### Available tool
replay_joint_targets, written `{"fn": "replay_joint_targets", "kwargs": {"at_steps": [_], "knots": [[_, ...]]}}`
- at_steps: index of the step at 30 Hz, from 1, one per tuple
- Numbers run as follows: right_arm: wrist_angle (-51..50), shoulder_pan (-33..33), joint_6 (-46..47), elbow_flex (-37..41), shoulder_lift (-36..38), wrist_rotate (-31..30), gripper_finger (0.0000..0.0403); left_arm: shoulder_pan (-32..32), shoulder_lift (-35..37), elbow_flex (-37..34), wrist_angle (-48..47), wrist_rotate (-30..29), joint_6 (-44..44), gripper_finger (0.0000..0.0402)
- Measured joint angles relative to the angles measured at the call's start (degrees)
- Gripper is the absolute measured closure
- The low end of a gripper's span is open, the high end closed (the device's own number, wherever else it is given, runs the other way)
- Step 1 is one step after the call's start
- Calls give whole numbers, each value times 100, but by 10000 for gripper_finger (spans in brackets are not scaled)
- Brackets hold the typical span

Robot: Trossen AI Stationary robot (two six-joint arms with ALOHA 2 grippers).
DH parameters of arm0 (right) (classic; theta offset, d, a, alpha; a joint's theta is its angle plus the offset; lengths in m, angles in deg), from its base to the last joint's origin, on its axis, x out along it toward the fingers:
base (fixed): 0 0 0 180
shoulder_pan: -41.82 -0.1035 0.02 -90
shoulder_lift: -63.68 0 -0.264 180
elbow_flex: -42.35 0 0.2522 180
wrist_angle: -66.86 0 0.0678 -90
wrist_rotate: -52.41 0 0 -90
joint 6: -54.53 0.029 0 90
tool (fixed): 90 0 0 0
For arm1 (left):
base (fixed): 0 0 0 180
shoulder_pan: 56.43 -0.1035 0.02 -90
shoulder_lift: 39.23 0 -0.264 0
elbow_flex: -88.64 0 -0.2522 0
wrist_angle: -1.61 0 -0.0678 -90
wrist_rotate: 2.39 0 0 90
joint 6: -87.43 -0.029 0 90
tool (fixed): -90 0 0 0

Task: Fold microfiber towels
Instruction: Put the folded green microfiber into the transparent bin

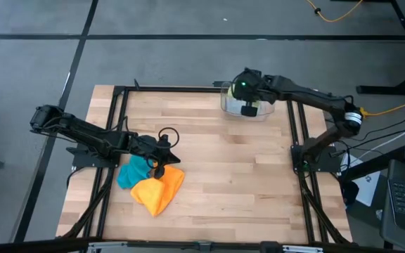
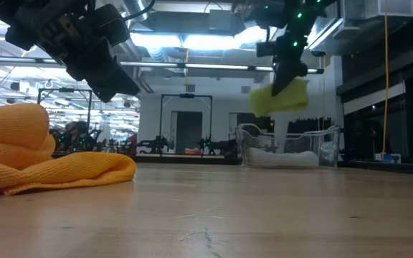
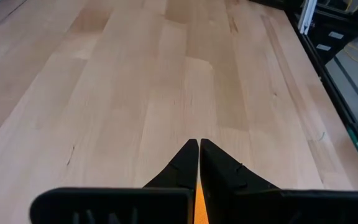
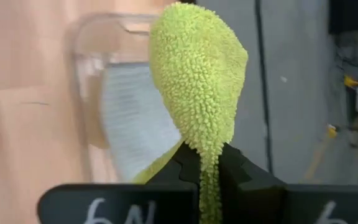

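Patience should serve the right gripper (image 4: 201, 163), pinched on the nubbly lime-green microfiber towel (image 4: 199, 81) hanging above the clear plastic bin (image 1: 245, 111) beneath it: lift fully clear, then carry toward bare wood before spreading it.

Left gripper (image 3: 198, 144) (low) and right gripper (image 4: 210, 152) clamped.
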Motion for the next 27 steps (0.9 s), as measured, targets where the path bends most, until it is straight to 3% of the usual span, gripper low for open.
{"fn": "replay_joint_targets", "kwargs": {"at_steps": [5, 10, 14, 20, 23, 27], "knots": [[655, 4, 62, 972, 628, 371, 389, 0, 0, 0, 0, -2, 23, 392], [2328, 0, -51, 2236, 1212, -273, 389, 2, 0, 0, 34, -50, 22, 392], [3598, 32, -830, 2758, 1293, -665, 389, 1, 0, 0, 66, -325, 21, 392], [4430, 348, -2397, 3034, 846, -703, 389, 0, 0, 0, 70, -494, 4, 392], [4513, 544, -2623, 2938, 586, -734, 389, 0, 0, 0, 79, -496, 4, 392], [4439, 797, -2811, 2882, 355, -219, 389, 0, 0, 0, 79, -496, 2, 392]]}}
